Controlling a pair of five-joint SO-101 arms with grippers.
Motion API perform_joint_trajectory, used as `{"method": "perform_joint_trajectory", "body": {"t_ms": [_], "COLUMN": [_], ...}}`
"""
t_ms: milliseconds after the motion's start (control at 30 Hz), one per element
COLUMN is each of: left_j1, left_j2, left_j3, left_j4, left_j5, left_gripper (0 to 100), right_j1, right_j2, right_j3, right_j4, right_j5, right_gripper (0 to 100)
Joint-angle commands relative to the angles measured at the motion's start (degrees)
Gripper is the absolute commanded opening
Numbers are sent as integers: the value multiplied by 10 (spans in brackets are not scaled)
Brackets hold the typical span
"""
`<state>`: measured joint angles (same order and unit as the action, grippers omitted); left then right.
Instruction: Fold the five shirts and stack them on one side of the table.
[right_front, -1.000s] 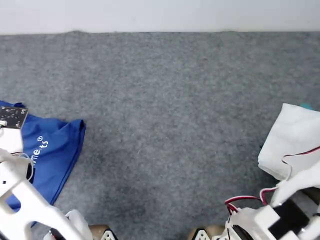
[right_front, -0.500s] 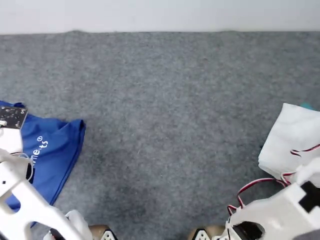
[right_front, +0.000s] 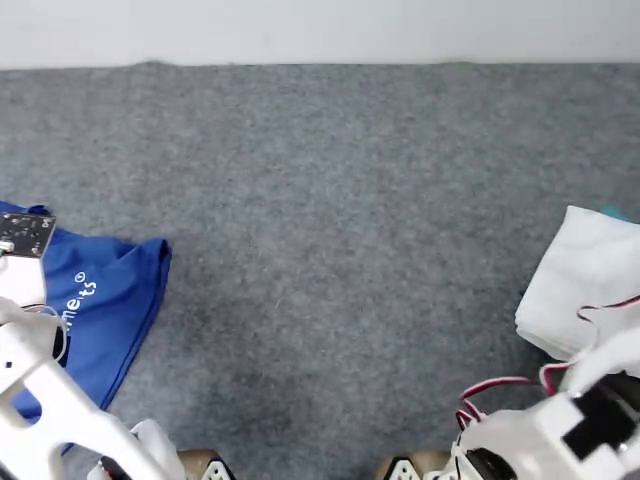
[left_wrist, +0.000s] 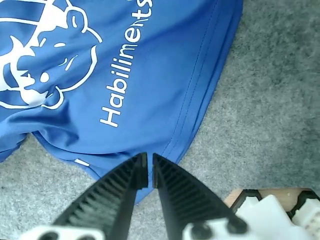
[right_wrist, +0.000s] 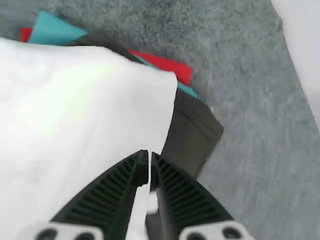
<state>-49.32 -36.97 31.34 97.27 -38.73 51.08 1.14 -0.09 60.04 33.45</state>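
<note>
Though clenched on nothing, left fingers (left_wrist: 117, 192) hang over the blue shirt (left_wrist: 100, 75), right fingers (right_wrist: 117, 187) over the white shirt (right_wrist: 65, 115).

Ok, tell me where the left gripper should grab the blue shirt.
Likely the stitched hem of the blue shirt, approached from the grey mat side: that edge lies flat and exposed, close by the left gripper.

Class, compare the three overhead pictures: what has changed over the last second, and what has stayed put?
The right arm at the near right corner shifted a little beside the white folded shirt. Nothing was taken hold of or let go. The left arm, the blue shirt and the white one stayed put.
</note>
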Motion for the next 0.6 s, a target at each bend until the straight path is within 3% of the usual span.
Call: {"method": "perform_joint_trajectory", "body": {"t_ms": [0, 167, 300, 367, 567], "left_j1": [-3, -2, -3, -11, -44], "left_j2": [-14, -8, 27, 58, 173], "left_j3": [-2, 1, 51, 70, 75], "left_j4": [2, 1, -2, -3, -89], "left_j5": [1, -2, -20, -31, -99], "left_gripper": [37, 48, 188, 210, 214], "right_j1": [-20, -58, -80, -84, -80], "right_j2": [-71, -108, -121, -123, -124], "right_j3": [-11, -11, -11, -11, -11], "right_j4": [76, 207, 291, 321, 367], "right_j5": [-29, -30, -31, -31, -31], "right_gripper": [10, 10, 10, 10, 10]}}
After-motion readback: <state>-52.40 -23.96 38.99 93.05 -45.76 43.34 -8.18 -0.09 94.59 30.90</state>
